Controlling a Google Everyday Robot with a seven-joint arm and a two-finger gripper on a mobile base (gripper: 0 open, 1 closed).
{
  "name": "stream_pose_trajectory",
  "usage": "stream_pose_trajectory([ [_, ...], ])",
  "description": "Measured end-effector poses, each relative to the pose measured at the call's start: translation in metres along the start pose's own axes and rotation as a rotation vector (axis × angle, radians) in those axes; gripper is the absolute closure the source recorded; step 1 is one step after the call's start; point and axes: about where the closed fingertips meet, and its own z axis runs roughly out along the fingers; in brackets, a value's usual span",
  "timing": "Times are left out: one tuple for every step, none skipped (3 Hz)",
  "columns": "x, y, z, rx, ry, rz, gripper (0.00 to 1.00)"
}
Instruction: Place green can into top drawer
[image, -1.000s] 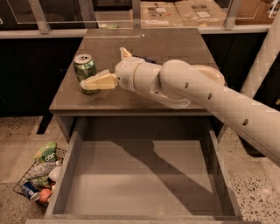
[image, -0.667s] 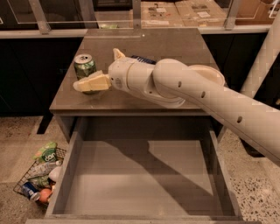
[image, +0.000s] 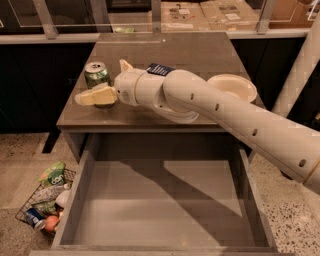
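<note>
**Green can on the table, gripper's fingers spread beside it**

The light green soda can with the silver top (image: 96, 74) stands upright on the grey table (image: 200, 52), near its front left corner and not in the drawer. The cream two-finger gripper (image: 101, 81) is right at the can with its fingers apart. The nearer finger (image: 94, 96) lies across the front of the can's lower part. The farther finger (image: 124, 65) pokes up to the right of the can. I cannot tell from here whether either finger touches the can.

Behind the fingers, the thick white arm (image: 225, 117) runs away from the can and out over the drawer. Just beyond the farther finger, a flat dark blue packet (image: 160, 69) peeks over the wrist. Well away from the fingers along the arm, a round cream bowl (image: 235, 85) sits on the table, partly hidden by the arm.

Below and in front of the fingers, the wide, shallow grey top drawer (image: 165, 210) stands open under the table edge, with the arm's shadow across its flat bottom. Down on the speckled floor, below the nearer finger and outside the drawer's side wall, a wire basket (image: 30, 207) holds a jumble of packets and cans.
</note>
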Motion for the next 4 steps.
stream_pose_trajectory([
  [0.0024,-0.0007,0.011,-0.011,-0.015,0.01,0.26],
  [0.0018,0.0011,0.0119,-0.014,-0.015,0.009,0.49],
  [0.0013,0.0029,0.0133,-0.018,-0.015,0.009,0.72],
  [0.0008,0.0048,0.0147,-0.021,-0.016,0.009,0.96],
])
